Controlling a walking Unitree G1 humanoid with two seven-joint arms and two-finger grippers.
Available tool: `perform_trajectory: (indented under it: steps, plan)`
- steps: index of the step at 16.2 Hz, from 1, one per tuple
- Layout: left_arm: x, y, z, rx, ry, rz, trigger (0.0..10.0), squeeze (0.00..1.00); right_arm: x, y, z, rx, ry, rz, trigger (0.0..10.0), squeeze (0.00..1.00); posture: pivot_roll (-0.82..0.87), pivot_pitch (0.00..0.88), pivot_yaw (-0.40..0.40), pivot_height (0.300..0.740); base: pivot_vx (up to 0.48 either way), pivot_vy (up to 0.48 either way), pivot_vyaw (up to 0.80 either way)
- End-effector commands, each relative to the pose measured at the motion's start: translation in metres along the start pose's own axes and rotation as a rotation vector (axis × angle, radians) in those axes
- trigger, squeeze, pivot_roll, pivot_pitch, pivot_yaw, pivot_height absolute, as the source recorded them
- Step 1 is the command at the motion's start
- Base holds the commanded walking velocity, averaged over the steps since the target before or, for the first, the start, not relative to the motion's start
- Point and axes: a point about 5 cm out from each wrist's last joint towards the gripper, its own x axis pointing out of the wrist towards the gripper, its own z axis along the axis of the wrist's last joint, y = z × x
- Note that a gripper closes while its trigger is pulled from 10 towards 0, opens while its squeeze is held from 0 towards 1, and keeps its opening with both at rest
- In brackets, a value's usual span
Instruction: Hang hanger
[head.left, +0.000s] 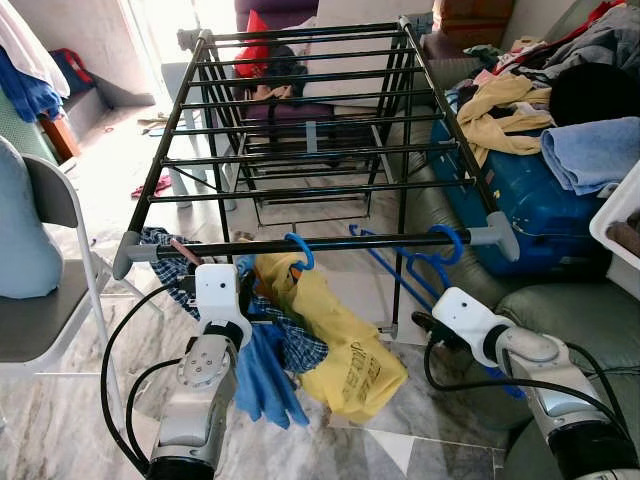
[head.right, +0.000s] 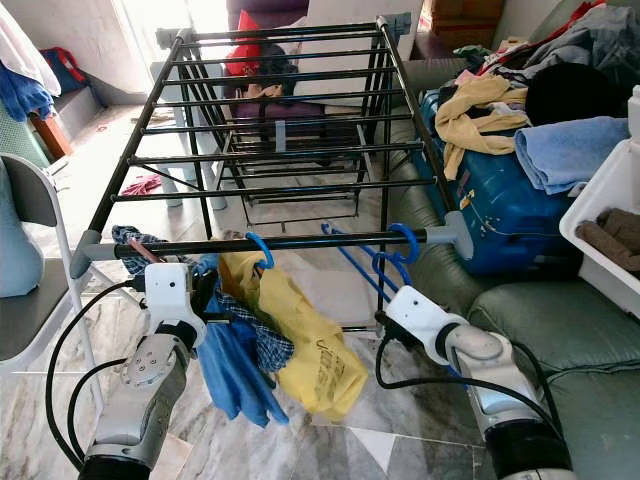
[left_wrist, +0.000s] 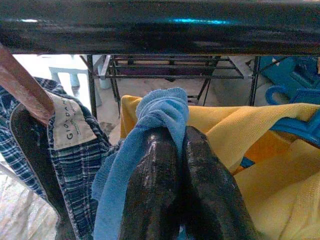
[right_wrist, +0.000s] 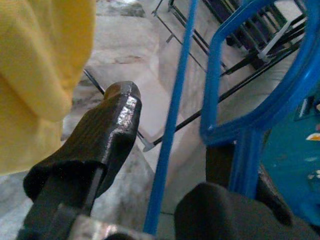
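A black drying rack (head.left: 310, 130) stands on the marble floor (head.left: 60, 420), its rungs bare and its near front bar (head.left: 330, 243) crossing just above both arms. To the robot's right a grey-green sofa (head.left: 570, 310) presses close against the rack, loaded with a blue suitcase (head.left: 525, 215) and a pile of clothes (head.left: 545, 95). To the left a folding chair (head.left: 45, 290) sits near the rack's corner, with floor showing between them.

On the front bar hang a yellow shirt (head.left: 340, 335) on a blue hook, a plaid shirt (head.left: 290, 340) beside it to the left, and a blue cloth (head.left: 262, 380) lowest.

Further right, a blue hanger (head.left: 425, 262) is hooked over the bar near its grey end cap, its frame dropping between the rack and the sofa.

The right gripper (right_wrist: 170, 150) is just below that hanger, jaws apart, with the hanger's thin blue frame running between them.

The left gripper (left_wrist: 182, 165) is just under the front bar, jaws together and clamped on the blue cloth, with the plaid shirt's collar label touching on one side and the yellow shirt on the other.
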Motion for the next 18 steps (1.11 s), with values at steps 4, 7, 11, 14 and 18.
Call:
perform_trajectory:
  steps: [4,7,11,14,18]
  plan:
    - [0.002,-0.001,0.003,0.008,-0.001,0.001,10.0,0.0,0.0,0.003,0.0,0.003,0.008,-0.042,10.0,1.0,-0.16,0.0,0.049,0.74,0.0,0.0,0.0]
    - [0.003,-0.001,0.003,0.006,0.003,0.002,10.0,0.0,-0.001,0.003,0.003,0.024,0.017,-0.021,10.0,0.61,-0.16,0.0,0.049,0.74,0.0,0.0,0.0]
    - [0.003,-0.001,0.002,0.005,0.009,0.006,10.0,0.0,-0.005,-0.002,0.01,0.041,0.01,0.007,10.0,0.0,-0.16,0.0,0.044,0.74,0.0,0.0,0.0]
    - [0.003,0.0,0.001,0.005,0.015,0.014,10.0,0.0,-0.011,0.002,0.022,0.028,-0.038,0.114,10.0,1.0,-0.16,0.0,0.043,0.74,0.0,0.0,0.0]
    - [0.003,0.0,0.001,0.008,0.019,0.01,10.0,0.0,-0.011,-0.011,0.019,-0.017,-0.009,-0.004,10.0,1.0,-0.16,0.0,0.043,0.74,0.0,0.0,0.0]
